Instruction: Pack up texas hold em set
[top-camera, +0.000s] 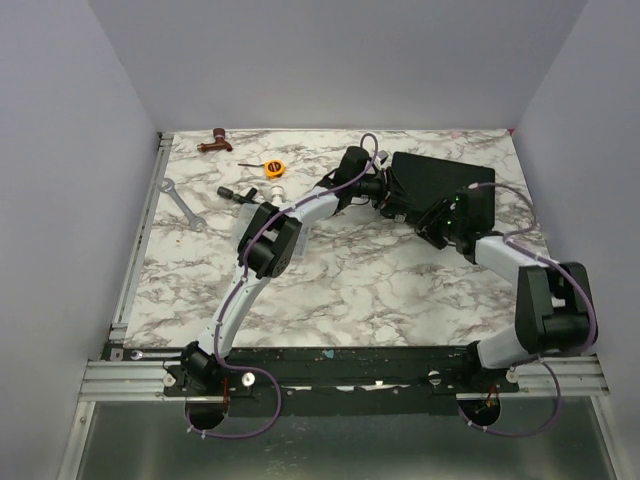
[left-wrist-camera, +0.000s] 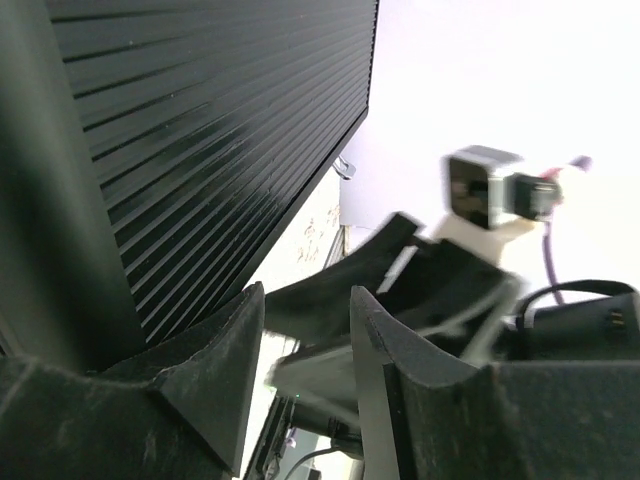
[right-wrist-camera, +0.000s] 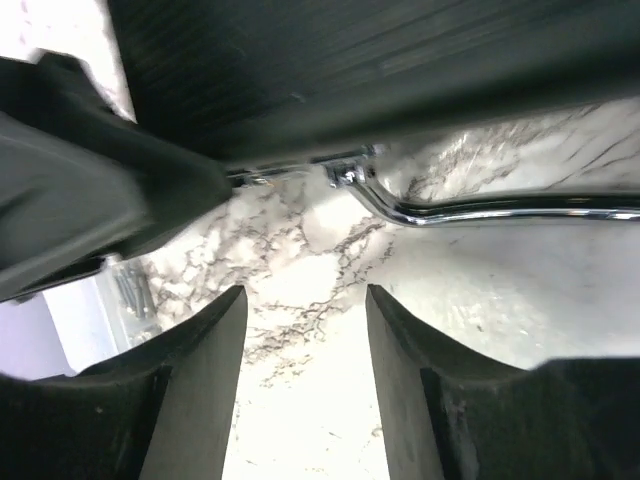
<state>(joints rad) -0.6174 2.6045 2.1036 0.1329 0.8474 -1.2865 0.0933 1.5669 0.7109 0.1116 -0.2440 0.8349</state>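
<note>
Left hand (left-wrist-camera: 305, 293), right hand (right-wrist-camera: 305, 290), both beside one black case (top-camera: 440, 175), one wrench (top-camera: 183, 204)

You work in a robot lab cell: plain walls (top-camera: 340, 60) box in a marble-patterned table (top-camera: 350, 290) edged with aluminium rail (top-camera: 130, 378).

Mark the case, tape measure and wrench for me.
black case (top-camera: 437, 178): top external view, middle of its upper face.
yellow tape measure (top-camera: 275, 169): top external view, its body.
silver wrench (top-camera: 183, 205): top external view, its shaft.
</note>
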